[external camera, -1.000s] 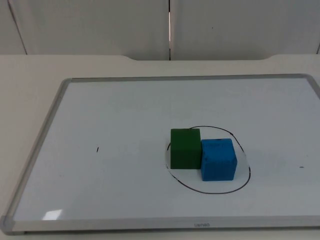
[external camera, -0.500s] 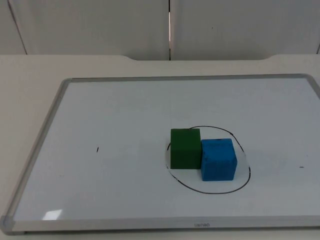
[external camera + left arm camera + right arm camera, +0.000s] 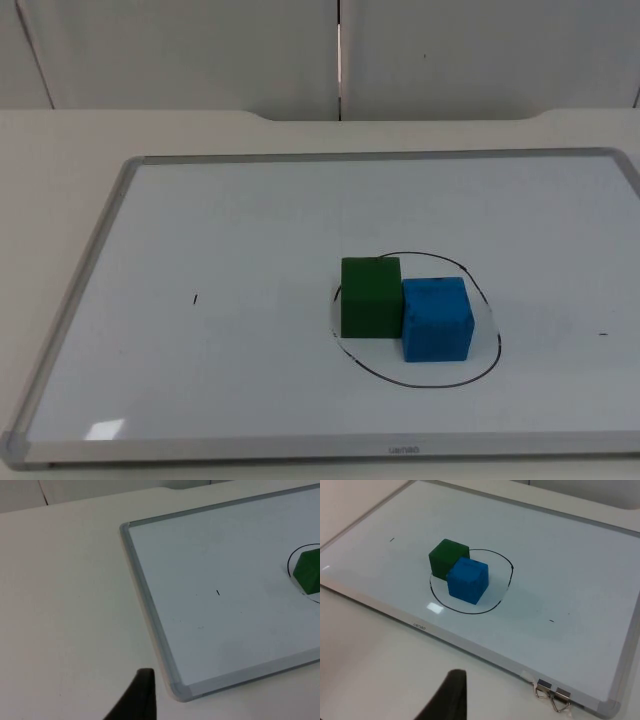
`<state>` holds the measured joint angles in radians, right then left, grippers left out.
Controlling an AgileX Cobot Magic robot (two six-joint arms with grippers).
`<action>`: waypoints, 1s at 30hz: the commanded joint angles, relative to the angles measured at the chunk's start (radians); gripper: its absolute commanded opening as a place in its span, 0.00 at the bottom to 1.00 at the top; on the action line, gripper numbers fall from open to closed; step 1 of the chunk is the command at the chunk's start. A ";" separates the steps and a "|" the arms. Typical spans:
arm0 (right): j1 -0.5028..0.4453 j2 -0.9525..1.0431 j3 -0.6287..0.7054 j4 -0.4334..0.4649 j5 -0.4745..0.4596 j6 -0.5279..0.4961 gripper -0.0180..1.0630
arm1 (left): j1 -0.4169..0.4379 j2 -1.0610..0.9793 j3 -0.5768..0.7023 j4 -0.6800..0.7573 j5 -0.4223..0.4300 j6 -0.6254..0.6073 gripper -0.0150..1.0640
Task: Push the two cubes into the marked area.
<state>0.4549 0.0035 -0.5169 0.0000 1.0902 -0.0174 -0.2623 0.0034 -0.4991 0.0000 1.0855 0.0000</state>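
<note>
Left gripper's fingertip [image 3: 137,695] is a plain black wedge, tapering to a blunt rounded tip, matte and unmarked; right gripper's fingertip [image 3: 451,695] looks alike, black, smooth, with a rounded end

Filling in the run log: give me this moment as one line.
green cube: inside drawn circle, touching blue cube | blue cube: inside circle | whiteboard: on table | both arms: waiting off the board

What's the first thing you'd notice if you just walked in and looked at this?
Two bright cubes sit side by side, touching, on a whiteboard: a green cube and a blue cube. A hand-drawn black ring loops around them, though the green cube's far edge seems to sit on the line.
</note>
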 commanded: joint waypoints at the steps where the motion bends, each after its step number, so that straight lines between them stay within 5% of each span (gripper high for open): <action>1: -0.004 -0.003 0.002 0.000 -0.012 -0.002 0.99 | 0.002 -0.003 0.005 -0.014 -0.010 0.005 0.99; 30: -0.004 -0.003 0.002 0.000 -0.012 -0.002 0.99 | 0.000 -0.003 0.005 -0.012 -0.010 0.005 0.99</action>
<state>0.4549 0.0035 -0.5169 0.0000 1.0902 -0.0174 -0.2623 0.0034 -0.4991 0.0000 1.0855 0.0055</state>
